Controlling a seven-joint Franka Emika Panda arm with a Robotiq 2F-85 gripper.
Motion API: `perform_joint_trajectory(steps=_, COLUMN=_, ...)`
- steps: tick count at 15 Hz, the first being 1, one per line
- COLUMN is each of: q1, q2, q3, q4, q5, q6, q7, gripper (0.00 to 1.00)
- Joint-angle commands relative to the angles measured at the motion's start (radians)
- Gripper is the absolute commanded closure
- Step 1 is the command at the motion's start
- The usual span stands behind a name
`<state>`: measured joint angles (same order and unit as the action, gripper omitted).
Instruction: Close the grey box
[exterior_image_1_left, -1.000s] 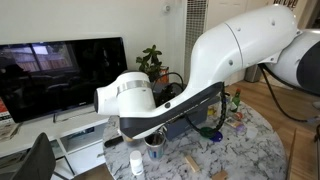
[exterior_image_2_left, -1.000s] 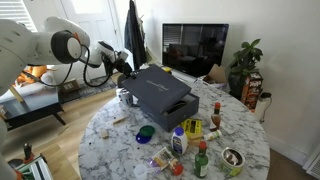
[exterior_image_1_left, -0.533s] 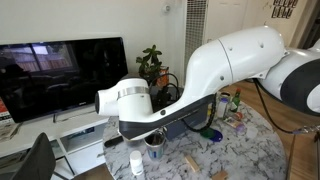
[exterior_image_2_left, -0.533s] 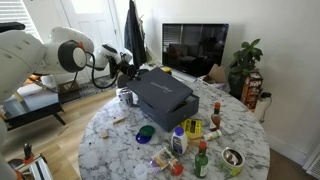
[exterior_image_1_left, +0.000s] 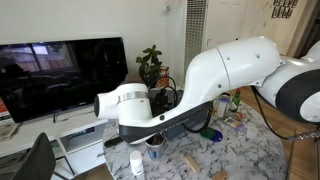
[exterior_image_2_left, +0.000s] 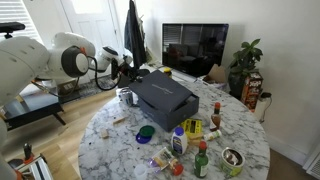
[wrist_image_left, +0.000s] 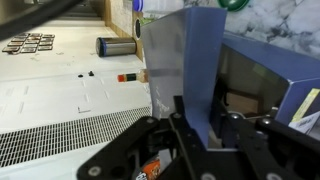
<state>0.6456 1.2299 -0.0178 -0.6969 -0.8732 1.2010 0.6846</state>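
— Where does the grey box (exterior_image_2_left: 165, 97) sit?
— On the round marble bench (exterior_image_2_left: 105, 140), toward its far side in an exterior view. A metal cup (exterior_image_2_left: 127, 97) stands just beside its left corner. A cluster of bottles (exterior_image_2_left: 185, 140) stands near the bench's front edge, apart from the box.

— And the fingers (wrist_image_left: 178, 118)?
— They're at the box's far left corner. In the wrist view they stand on either side of the lid (wrist_image_left: 190, 60), pinching its edge between them.

— So is the lid down?
— No. The wrist view shows it tilted up, with the box's inside visible to the right of it. In an exterior view it looks raised only slightly at the held corner.

— And the arm (exterior_image_2_left: 45, 60)?
— It's white and reaches in from the side. In an exterior view the arm (exterior_image_1_left: 220, 70) fills much of the frame and hides most of the box.
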Motion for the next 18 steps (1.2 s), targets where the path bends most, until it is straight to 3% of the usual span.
perform_joint_trajectory(steps=1, q1=-0.005, q2=0.051, q3=0.003, q4=0.077, q5=0.003, q6=0.020, q7=-0.033, gripper=0.93)
perform_joint_trajectory(steps=18, q1=-0.030, q2=0.118, q3=0.014, q4=0.196, q5=0.064, q6=-0.020, q7=0.048, gripper=0.93)
